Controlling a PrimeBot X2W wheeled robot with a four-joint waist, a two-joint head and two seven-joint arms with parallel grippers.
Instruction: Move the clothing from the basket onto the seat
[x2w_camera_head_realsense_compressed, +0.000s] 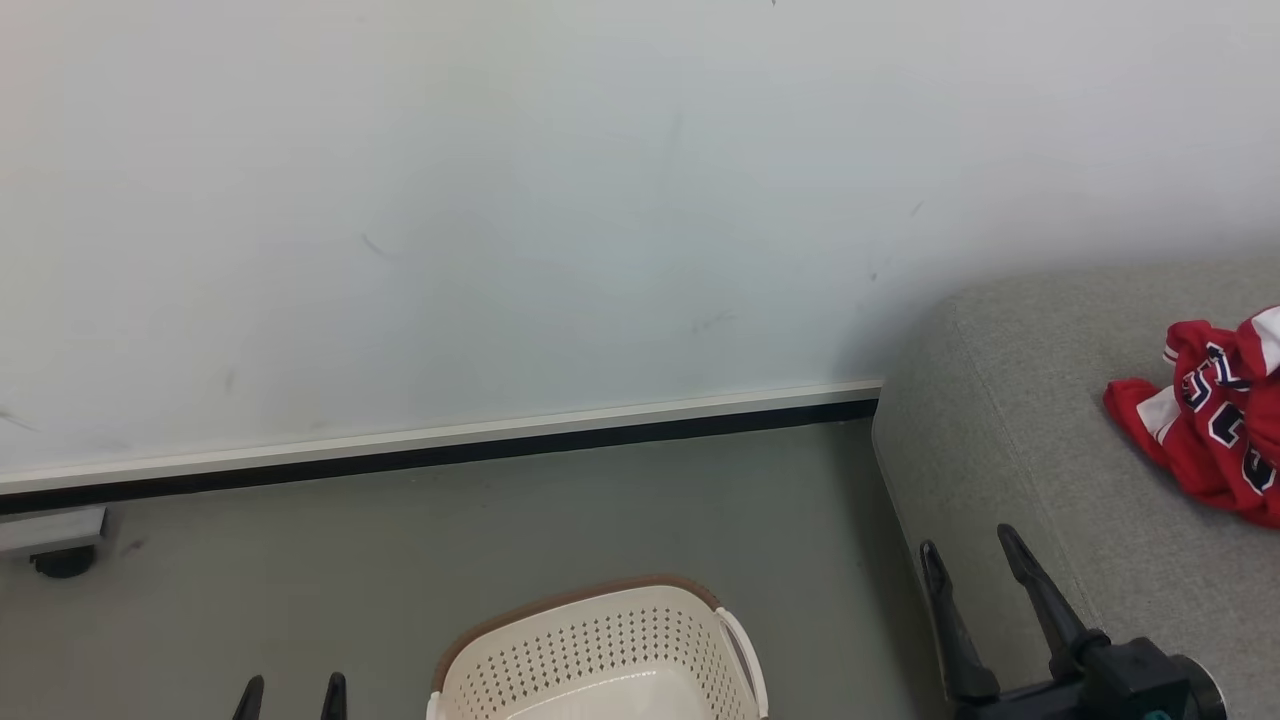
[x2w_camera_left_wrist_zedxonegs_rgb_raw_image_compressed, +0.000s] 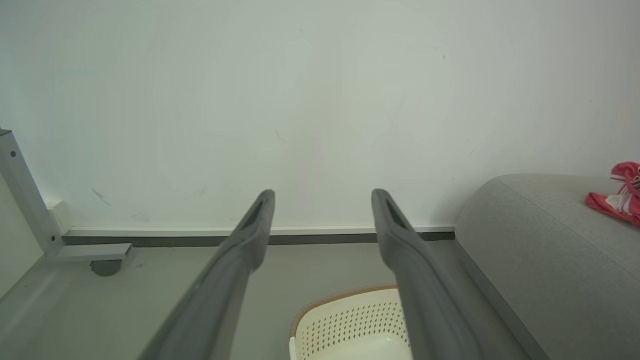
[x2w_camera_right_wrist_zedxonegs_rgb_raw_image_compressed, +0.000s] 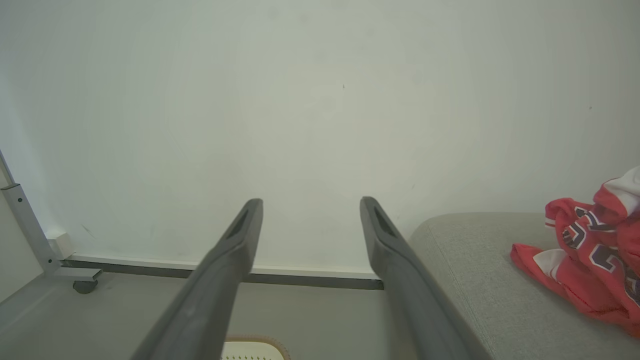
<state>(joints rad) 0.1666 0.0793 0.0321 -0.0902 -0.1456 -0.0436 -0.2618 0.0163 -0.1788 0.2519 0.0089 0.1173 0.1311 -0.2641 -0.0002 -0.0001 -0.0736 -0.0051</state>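
Dark-fingered left gripper and right gripper are held spread, empty; red fabric clothing is laid rightward on grey woven seat

Only one thing is carrying any print — the red clothing lying crumpled on the grey seat. Dark, white-edged block characters are running across its folds in the head view and the right wrist view, but the creases are breaking them up, so none is reading as a sure letter or number — one curved shape is looking like part of a 2 or an S. In the left wrist view the print is showing too small to read.
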